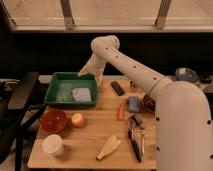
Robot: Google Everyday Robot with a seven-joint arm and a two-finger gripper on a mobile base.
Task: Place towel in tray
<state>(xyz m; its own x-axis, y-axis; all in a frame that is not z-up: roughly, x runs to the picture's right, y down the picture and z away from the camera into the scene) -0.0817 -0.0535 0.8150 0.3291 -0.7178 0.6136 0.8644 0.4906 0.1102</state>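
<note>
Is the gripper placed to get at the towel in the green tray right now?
Probably yes. The gripper sits over the back right corner of the green tray, the towel lies uncovered in its right half, and nothing stands between them.

We see a wooden table [100, 131] bearing a green tray [70, 104] at back left. In front of it stand an orange bowl [54, 120], a round fruit [78, 119] and a white cup [53, 145] (nearest the front edge). On the right lie a black block [117, 88] and utensils [136, 142]. The gripper [88, 76] hangs at the tray's back right corner.
</note>
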